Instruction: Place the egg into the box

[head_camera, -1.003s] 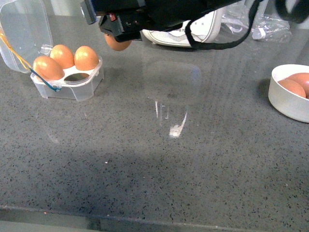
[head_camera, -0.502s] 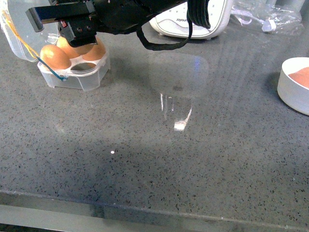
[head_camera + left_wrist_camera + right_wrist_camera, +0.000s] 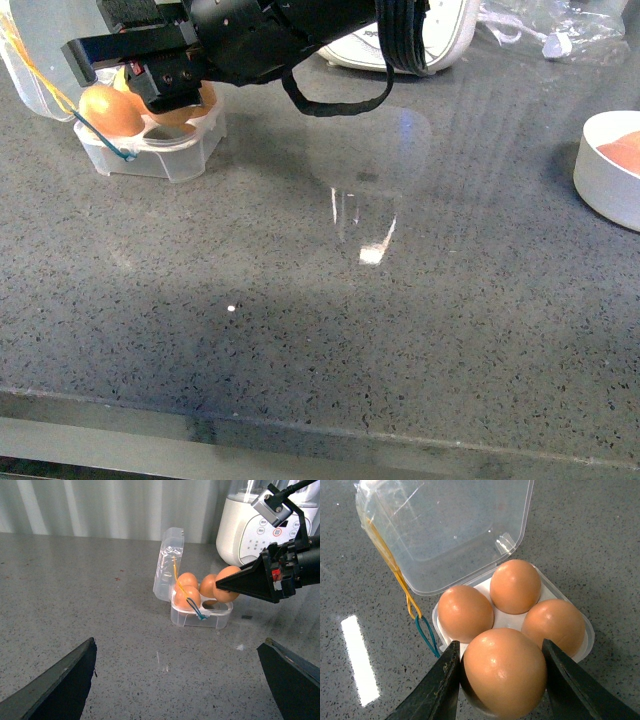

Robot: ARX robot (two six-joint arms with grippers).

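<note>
My right gripper [image 3: 165, 85] is shut on the egg [image 3: 505, 672], an orange-brown egg held between its two black fingers [image 3: 440, 690]. It holds the egg just above the near cup of the box [image 3: 585, 630], a clear plastic case with its lid open and yellow and blue cords [image 3: 417, 615]. Three other brown eggs [image 3: 515, 585] sit in the box. In the front view the box [image 3: 160, 155] is at the far left, partly hidden by the arm. In the left wrist view the egg [image 3: 227, 582] hangs over the right part of the box [image 3: 200, 617]. My left gripper [image 3: 178, 642] is open and empty, low over the counter and short of the box.
A round white bowl [image 3: 605, 180] with more eggs stands at the right edge. A white appliance [image 3: 400, 45] with buttons stands at the back, with crumpled clear plastic [image 3: 540, 30] to its right. The grey counter's front edge [image 3: 300, 440] runs along the bottom.
My right gripper has carried the egg leftward from in front of the appliance to over the box, and has settled a little lower in the last half second.
</note>
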